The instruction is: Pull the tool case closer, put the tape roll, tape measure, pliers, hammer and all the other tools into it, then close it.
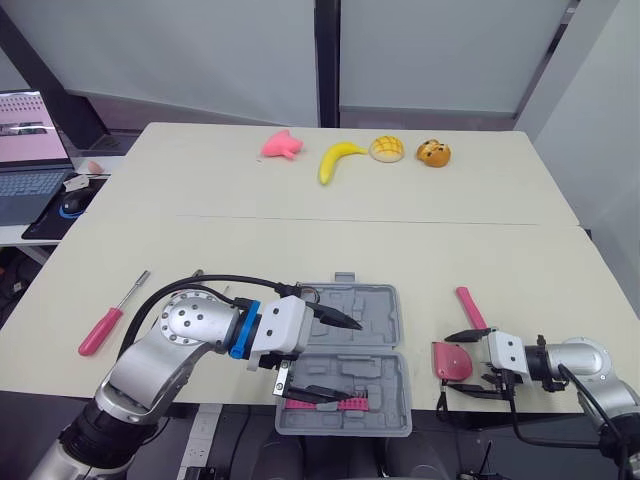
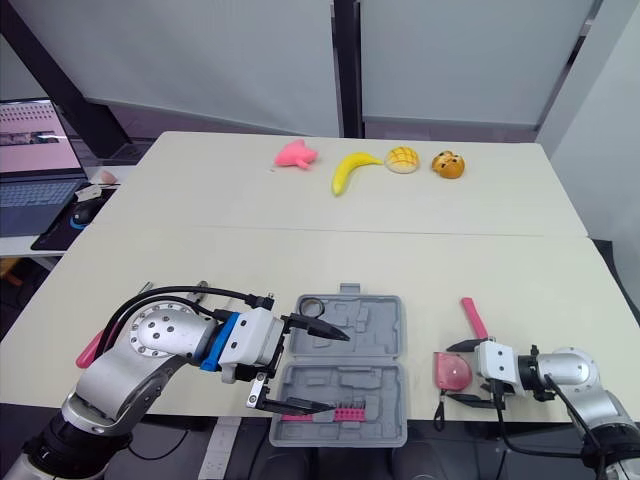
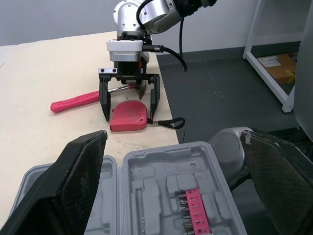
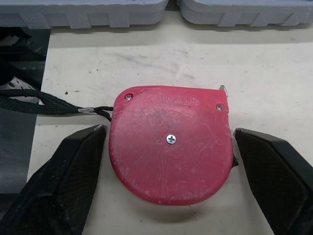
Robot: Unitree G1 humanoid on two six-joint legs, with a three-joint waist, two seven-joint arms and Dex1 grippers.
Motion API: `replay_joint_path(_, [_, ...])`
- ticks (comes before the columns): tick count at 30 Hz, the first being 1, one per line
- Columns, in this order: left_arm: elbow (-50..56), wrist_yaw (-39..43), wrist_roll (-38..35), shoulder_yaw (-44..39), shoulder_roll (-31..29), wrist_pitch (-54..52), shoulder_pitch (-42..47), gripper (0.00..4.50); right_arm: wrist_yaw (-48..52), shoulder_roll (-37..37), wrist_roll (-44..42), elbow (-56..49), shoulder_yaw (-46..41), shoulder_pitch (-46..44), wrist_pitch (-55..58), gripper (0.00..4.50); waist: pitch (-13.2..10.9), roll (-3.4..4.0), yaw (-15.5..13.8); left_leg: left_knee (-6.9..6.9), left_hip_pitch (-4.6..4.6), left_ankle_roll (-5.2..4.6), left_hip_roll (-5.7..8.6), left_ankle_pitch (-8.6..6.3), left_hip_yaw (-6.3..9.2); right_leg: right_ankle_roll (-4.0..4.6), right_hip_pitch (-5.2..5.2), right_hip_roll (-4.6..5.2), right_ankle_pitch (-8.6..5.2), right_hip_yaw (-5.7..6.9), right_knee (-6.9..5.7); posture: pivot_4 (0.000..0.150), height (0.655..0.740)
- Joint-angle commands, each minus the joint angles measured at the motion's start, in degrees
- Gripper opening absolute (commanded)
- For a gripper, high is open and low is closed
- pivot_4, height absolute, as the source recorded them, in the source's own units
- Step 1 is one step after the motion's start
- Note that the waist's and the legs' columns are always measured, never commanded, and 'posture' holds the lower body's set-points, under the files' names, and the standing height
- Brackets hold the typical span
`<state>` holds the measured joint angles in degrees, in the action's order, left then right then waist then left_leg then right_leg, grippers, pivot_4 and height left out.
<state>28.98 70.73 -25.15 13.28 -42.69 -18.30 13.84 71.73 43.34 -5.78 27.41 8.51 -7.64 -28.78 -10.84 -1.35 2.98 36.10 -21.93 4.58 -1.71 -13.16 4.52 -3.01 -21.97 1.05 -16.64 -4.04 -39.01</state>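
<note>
My right gripper (image 3: 129, 98) sits low at the desk's near edge, fingers apart and straddling the red tape measure (image 4: 171, 147), which lies flat, straight side facing the open tool case (image 1: 375, 310) nearby, strap (image 4: 44, 105) trailing off the near edge. My left gripper (image 1: 335, 360) hangs over the case, fingers also apart

Bright, even, diffuse light from above; table (image 1: 300, 250) uniformly lit. A thin soft shadow rims the tape measure (image 4: 171, 147) inside the right gripper (image 4: 168, 131). Dull sheen on the grey tool case (image 3: 161, 171) under the left gripper (image 1: 345, 362). Floor (image 3: 220, 98) past the table edge beside the right gripper reads darker.
</note>
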Motion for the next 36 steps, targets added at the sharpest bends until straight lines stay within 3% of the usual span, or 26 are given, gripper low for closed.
replay_joint_path(1, [0.88, 0.21, 0.19, -0.43, -0.54, 1.19, -0.06, 4.5, -0.84, -0.16, -0.47, 0.39, -0.92, -0.1, -0.31, 4.29, 0.0, 0.0, 0.0, 0.0, 0.0, 0.0, 0.0, 0.0, 0.0, 0.0, 0.0, 0.0, 0.0, 0.0, 0.0, 0.15, 0.74])
replay_joint_path(6, [0.72, 0.14, 0.29, -0.31, -0.4, 1.2, 0.18, 4.5, -1.06, -0.15, -0.89, 0.64, -1.12, -0.26, -0.21, 3.14, 0.0, 0.0, 0.0, 0.0, 0.01, 0.0, 0.0, 0.0, 0.0, 0.0, 0.01, 0.0, 0.0, 0.0, 0.0, 0.15, 0.74])
replay_joint_path(13, [-0.07, 0.04, 0.85, -0.2, 0.08, 1.91, 0.35, 4.5, -0.67, 0.87, -1.62, 0.04, -2.18, 0.11, -0.17, 3.14, 0.0, 0.0, -0.01, 0.0, 0.02, 0.0, 0.0, 0.0, 0.0, 0.0, 0.02, 0.0, 0.0, 0.0, 0.0, 0.15, 0.74])
replay_joint_path(16, [-0.3, -0.79, 0.3, -1.48, 0.31, 2.02, 0.25, 4.5, -0.86, 3.12, -2.06, -5.06, -3.25, 0.43, 3.47, 3.14, -0.02, 0.03, -0.04, 0.0, 0.01, 0.0, 0.0, 0.0, 0.0, 0.0, 0.02, 0.0, 0.0, 0.0, 0.0, 0.15, 0.74])
replay_joint_path(20, [-0.18, -2.18, -1.54, -3.99, 0.2, 1.11, -0.93, 4.5, -1.96, 5.55, -1.88, -14.59, -3.66, 0.33, 11.47, 3.14, -0.02, 0.04, 0.11, 0.0, 0.03, 0.0, 0.0, 0.0, 0.0, 0.0, 0.02, 0.0, 0.0, 0.0, -0.01, 0.15, 0.74])
replay_joint_path(26, [0.9, -5.86, -4.8, -10.28, -0.55, -1.72, -5.24, 4.5, -4.05, 7.51, 0.95, -36.66, 0.58, -10.41, 42.96, 3.14, -0.02, 0.11, 0.39, -0.01, 0.02, 0.0, -0.03, 0.0, 0.02, -0.01, -0.02, -0.01, -0.01, 0.01, -0.04, 0.15, 0.74])
replay_joint_path(36, [0.45, -9.26, -6.13, -14.58, -0.54, -3.21, -8.92, 4.5, -3.91, 4.29, 11.62, -44.1, 15.94, -23.84, 59.46, 3.14, -0.03, 0.09, -1.07, -0.01, -0.33, 0.02, 0.02, -0.01, 0.04, -0.02, -0.25, 0.06, -0.01, 0.09, 0.1, 0.15, 0.74])
